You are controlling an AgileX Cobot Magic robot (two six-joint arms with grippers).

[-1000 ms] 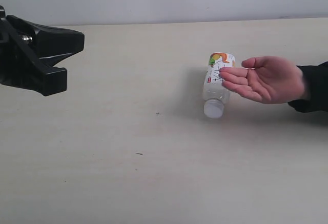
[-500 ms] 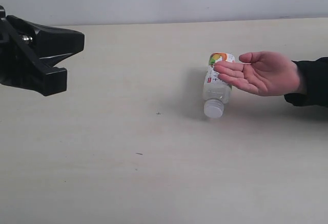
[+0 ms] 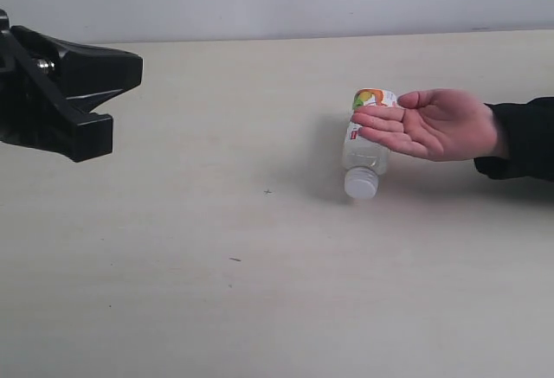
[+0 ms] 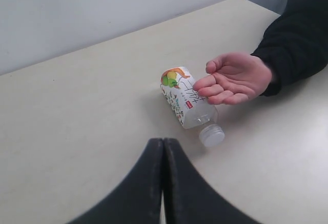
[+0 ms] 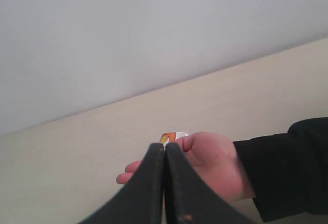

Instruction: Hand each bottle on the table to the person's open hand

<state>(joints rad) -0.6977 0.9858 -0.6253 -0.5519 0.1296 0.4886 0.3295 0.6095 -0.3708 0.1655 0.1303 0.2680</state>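
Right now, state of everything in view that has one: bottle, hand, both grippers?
bottle: lying on its side on the table, white cap on, not gripped.
person's hand: open, palm up, empty, fingertips over the bottle; contact cannot be told.
left gripper: shut, empty, well clear of the bottle.
right gripper: shut, empty, pointing towards the hand.
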